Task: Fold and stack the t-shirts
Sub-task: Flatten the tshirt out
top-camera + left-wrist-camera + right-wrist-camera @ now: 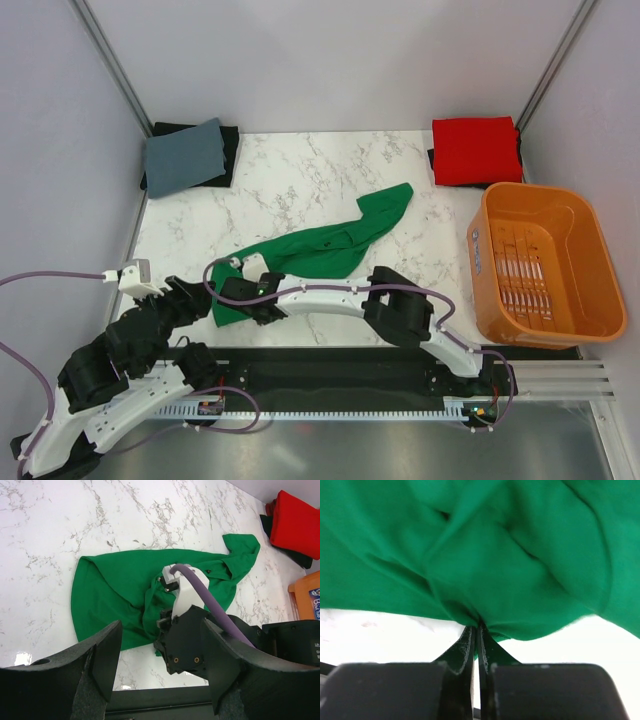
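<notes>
right gripper is pinched tight on a bunched fold of the green t-shirt, which lies crumpled on the marble table, lower middle of the top view, one end trailing toward upper right. left gripper hovers spread apart, holding nothing. red t-shirt sits folded in the upper right, orange basket just below it.

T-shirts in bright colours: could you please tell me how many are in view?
2. The green t-shirt lies crumpled near the middle, pinched by the right tool; the red t-shirt sits folded at the far right corner. Far left, darker folded cloth may be others.
</notes>
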{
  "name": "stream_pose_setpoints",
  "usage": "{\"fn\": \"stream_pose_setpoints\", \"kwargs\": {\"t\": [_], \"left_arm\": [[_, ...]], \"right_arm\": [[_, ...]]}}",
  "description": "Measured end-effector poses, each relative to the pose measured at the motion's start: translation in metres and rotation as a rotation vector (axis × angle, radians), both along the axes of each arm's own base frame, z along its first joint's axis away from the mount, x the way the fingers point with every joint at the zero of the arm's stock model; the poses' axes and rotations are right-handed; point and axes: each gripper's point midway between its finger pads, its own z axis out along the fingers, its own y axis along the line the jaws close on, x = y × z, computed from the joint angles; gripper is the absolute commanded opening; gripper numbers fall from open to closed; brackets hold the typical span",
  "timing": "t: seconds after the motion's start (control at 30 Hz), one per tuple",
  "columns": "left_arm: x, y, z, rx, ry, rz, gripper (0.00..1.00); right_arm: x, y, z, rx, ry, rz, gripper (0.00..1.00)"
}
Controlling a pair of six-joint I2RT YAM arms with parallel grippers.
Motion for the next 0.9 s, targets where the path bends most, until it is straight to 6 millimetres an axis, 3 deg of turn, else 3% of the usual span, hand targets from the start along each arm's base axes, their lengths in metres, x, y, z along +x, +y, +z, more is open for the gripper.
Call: {"fn": "stream_pose_setpoints", "kwargs": {"t": [0.37, 0.47, 0.53, 0.63, 0.77, 0.83, 0.9], "left_arm": [[0.002, -0.001, -0.002, 0.015, 0.013, 0.006, 0.68], [0.009, -0.009, -0.010, 0.087, 0.072, 0.009, 0.67], [0.017, -0.020, -0.021, 0.174, 0.143, 0.008, 0.65], [0.027, -0.040, -0.039, 0.302, 0.271, -0.016, 0.64], [0.034, -0.081, -0.068, 0.387, 0.460, -0.098, 0.62], [0.031, -0.098, -0.084, 0.388, 0.541, -0.144, 0.63], [0.021, -0.113, -0.097, 0.376, 0.611, -0.200, 0.63]], "right_arm": [[-0.021, -0.081, 0.013, -0.079, 0.046, -0.014, 0.00], [-0.025, -0.105, 0.024, -0.016, 0.075, -0.037, 0.00], [-0.018, -0.131, 0.031, 0.023, 0.105, -0.082, 0.00], [0.027, -0.176, 0.048, 0.151, 0.154, -0.243, 0.00], [0.120, -0.247, 0.095, 0.368, 0.092, -0.499, 0.00], [0.145, -0.265, 0.119, 0.443, 0.063, -0.539, 0.00], [0.158, -0.270, 0.136, 0.495, 0.048, -0.534, 0.00]]}}
